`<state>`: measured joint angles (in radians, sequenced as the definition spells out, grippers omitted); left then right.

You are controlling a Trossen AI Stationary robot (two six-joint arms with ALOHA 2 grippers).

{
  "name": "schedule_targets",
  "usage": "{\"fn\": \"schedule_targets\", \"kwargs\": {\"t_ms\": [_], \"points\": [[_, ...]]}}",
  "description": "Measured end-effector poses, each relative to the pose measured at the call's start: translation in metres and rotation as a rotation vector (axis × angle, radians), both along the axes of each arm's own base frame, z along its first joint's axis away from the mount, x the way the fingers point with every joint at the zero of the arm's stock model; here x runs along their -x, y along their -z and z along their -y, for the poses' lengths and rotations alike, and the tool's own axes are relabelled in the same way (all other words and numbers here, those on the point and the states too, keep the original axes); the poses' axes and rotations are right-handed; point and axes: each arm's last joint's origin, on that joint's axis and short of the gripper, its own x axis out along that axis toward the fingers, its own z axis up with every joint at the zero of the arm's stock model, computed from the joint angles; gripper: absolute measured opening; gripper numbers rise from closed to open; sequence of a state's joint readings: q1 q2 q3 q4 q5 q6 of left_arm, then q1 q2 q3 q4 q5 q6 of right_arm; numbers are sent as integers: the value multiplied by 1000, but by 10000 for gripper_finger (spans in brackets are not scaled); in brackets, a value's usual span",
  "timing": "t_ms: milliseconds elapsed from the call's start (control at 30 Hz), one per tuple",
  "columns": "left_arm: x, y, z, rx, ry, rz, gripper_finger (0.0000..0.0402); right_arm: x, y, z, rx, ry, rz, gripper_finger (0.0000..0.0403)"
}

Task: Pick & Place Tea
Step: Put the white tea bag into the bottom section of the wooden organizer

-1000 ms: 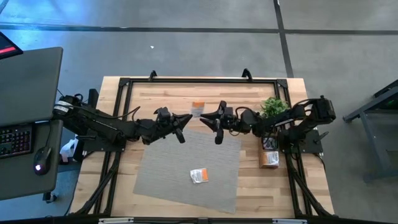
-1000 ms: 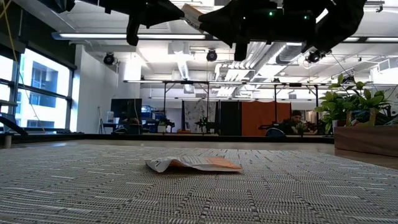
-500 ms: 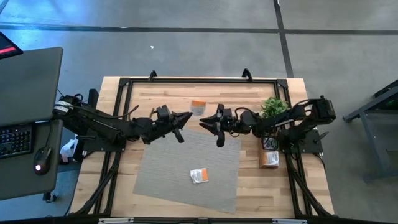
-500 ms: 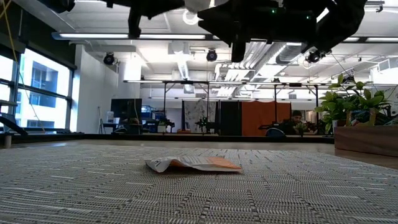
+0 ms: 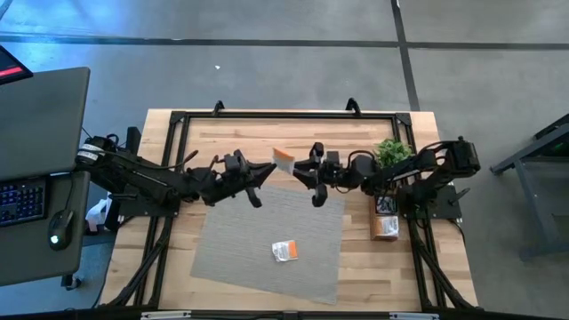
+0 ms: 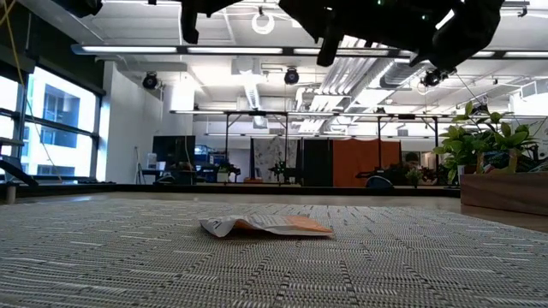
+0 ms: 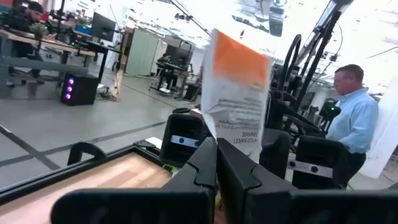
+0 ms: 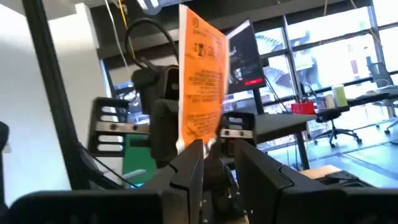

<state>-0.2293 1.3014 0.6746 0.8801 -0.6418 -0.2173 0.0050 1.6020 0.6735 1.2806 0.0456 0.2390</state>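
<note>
closest to us, a white and orange tea sachet lay flat on the grey mat. above the mat's far edge the two arms met nose to nose. the left gripper had its fingers pressed together on the lower edge of a second sachet, held upright. the right gripper faced it, fingers partly spread, gripping nothing. beyond it stood a potted plant and a wooden tray.

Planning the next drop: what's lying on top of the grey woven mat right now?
One flat white-and-orange tea sachet lies on the grey woven mat, alone. Whatever is beneath that sachet is covered.
</note>
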Motion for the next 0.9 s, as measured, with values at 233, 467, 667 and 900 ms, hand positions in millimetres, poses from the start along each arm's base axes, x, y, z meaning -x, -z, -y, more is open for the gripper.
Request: {"fn": "schedule_targets", "kwargs": {"t_ms": [233, 467, 667, 900], "points": [[1, -4, 0, -8, -6, 37, 0, -3, 12, 0, -1, 17, -125, 87], [2, -6, 0, -23, -11, 51, 0, -2, 6, 0, 29, 35, -65, 87], [-3, 1, -2, -13, -32, 22, 0, 0, 1, -1, 40, 4, -8, 87], [-6, 2, -1, -6, -6, 48, 0, 0, 0, 0, 41, 13, 0, 87]]}}
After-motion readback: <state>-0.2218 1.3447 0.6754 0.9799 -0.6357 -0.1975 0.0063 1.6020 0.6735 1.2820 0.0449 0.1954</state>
